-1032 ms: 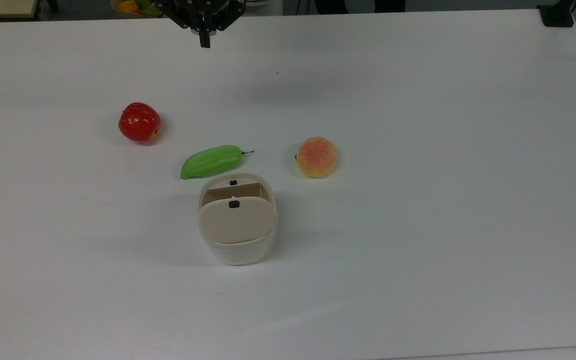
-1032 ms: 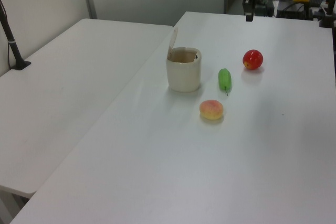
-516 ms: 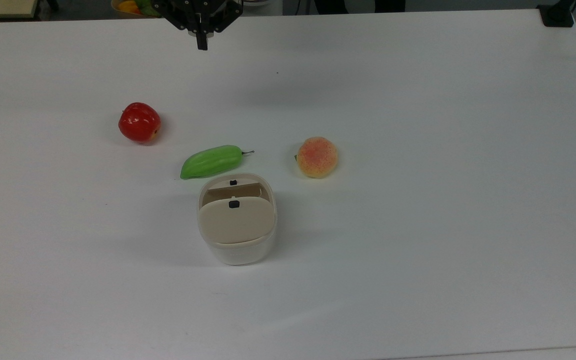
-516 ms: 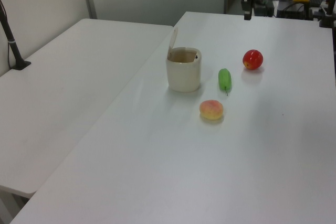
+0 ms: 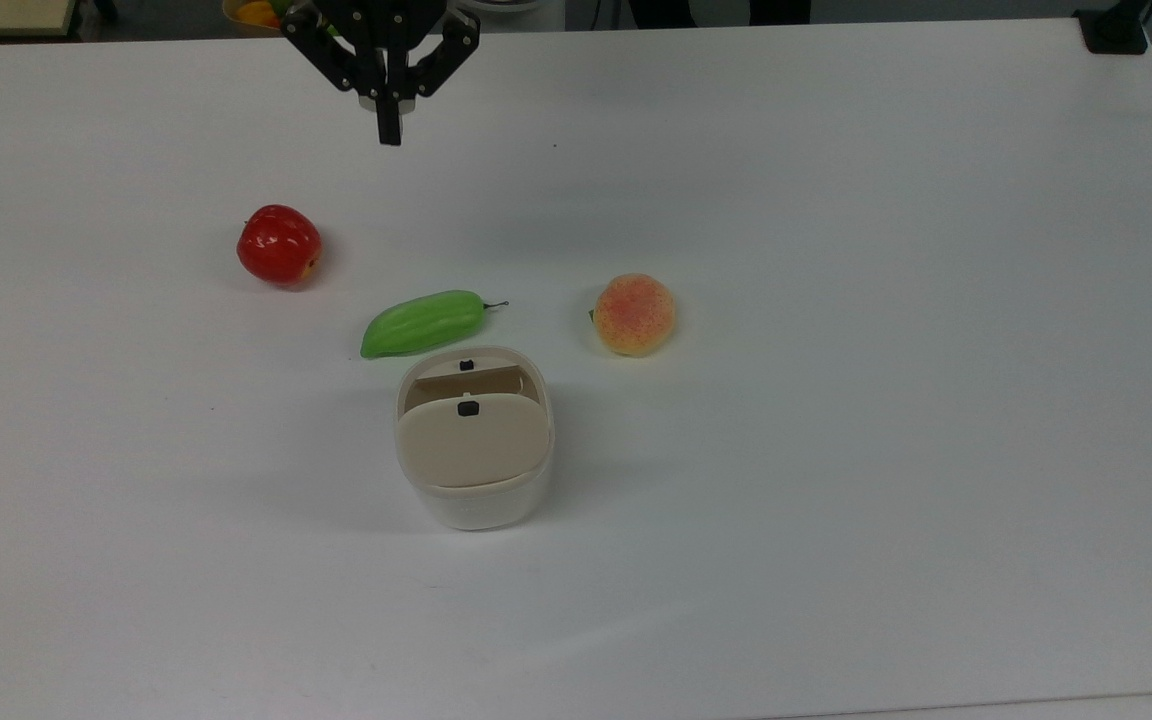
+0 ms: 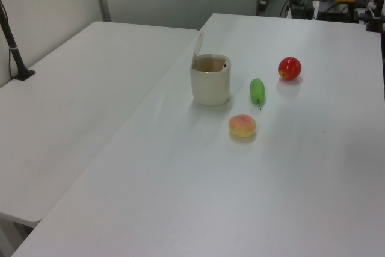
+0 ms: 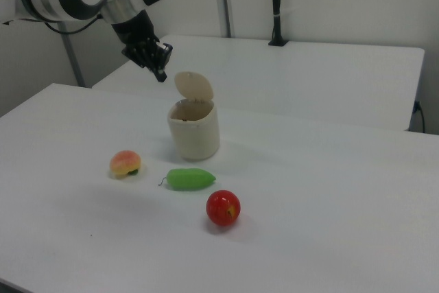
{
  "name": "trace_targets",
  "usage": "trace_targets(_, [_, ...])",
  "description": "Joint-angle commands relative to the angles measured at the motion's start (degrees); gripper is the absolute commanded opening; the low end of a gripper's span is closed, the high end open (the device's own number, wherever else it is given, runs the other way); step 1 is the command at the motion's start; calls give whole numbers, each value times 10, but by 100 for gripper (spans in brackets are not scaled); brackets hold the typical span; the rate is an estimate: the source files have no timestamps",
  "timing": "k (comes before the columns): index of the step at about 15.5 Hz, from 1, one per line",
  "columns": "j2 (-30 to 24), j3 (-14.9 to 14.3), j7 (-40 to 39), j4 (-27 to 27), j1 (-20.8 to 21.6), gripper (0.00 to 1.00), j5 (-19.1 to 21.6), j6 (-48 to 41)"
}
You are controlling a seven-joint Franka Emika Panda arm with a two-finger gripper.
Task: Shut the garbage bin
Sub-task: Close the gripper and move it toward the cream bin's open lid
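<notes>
In the top view, left to right on the white surface (image 5: 836,500): a glossy red apple (image 5: 279,245), a green cucumber-shaped fruit (image 5: 423,323), the cream plastic garbage bin (image 5: 474,440) with its beige lid (image 7: 193,86) raised, a peach (image 5: 634,314). The black hand (image 5: 388,135), fingers pressed together and empty, hangs far off; closing is already done.
</notes>
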Motion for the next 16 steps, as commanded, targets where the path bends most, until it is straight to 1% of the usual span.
trace_targets(1, [9,-4,0,3,6,0,11,73])
trace_targets(7, [25,-3,2,3,8,0,12,164])
trace_targets(13, [47,1,5,2,11,0,29,248])
trace_targets(16, [71,1,5,2,10,0,30,325])
